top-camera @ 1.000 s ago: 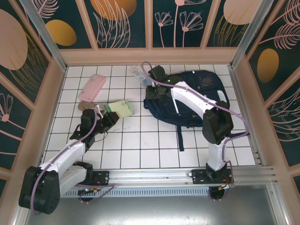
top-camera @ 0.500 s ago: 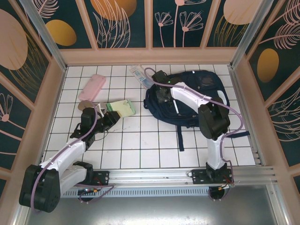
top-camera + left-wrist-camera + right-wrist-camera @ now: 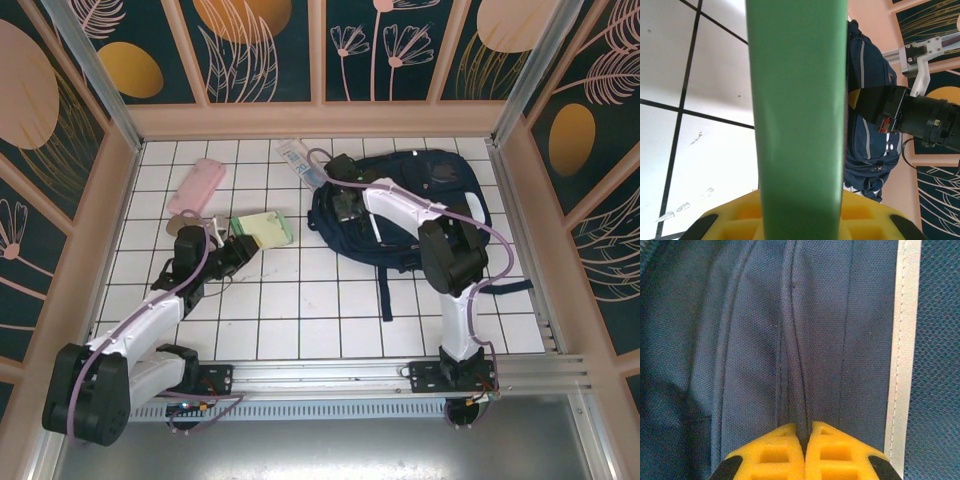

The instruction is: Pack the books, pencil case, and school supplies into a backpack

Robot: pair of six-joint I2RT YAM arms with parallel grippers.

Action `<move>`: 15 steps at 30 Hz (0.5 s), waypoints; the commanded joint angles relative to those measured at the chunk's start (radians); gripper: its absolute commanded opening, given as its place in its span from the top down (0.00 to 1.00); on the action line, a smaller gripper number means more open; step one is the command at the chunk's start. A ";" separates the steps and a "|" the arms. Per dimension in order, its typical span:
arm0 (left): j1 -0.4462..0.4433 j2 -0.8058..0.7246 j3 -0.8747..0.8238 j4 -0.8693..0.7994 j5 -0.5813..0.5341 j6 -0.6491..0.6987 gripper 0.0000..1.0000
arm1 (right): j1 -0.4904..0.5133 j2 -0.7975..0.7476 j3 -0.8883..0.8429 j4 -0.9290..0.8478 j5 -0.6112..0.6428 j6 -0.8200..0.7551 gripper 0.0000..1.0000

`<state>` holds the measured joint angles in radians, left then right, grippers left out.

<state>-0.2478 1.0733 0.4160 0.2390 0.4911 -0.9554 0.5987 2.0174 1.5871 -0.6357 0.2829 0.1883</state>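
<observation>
Far left on the white tiled table [image 3: 330, 310], the pink pencil case [image 3: 197, 186] lies near the back wall. Just in front of it, the left gripper [image 3: 236, 250] is clamped on the pale green notepad [image 3: 262, 229]. In the left wrist view the pad runs edge-on straight up between the yellow fingers [image 3: 730, 220], and it points toward the bag. Next along, the clear plastic packet [image 3: 297, 160] rests by the back wall, just off the bag's upper left corner. Then the right gripper [image 3: 345, 205] is down on the left side of the backpack [image 3: 430, 195]. Its fingertips are pressed together, pinching a fold of navy fabric beside a white reflective stripe [image 3: 902, 340]. The backpack itself lies flat at the right rear of the table, straps trailing toward the near edge.
</observation>
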 commanded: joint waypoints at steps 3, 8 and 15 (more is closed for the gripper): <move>-0.006 0.072 0.082 0.160 0.046 -0.045 0.99 | -0.028 -0.155 0.082 -0.030 0.047 -0.030 1.00; -0.069 0.170 0.168 0.228 0.042 -0.065 1.00 | -0.046 -0.222 0.183 -0.068 0.009 -0.038 1.00; -0.214 0.396 0.324 0.376 0.038 -0.125 1.00 | -0.119 -0.300 0.300 -0.084 -0.166 -0.011 1.00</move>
<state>-0.4191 1.4063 0.6708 0.4713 0.5091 -1.0462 0.4984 1.7996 1.8095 -0.7868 0.2245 0.1818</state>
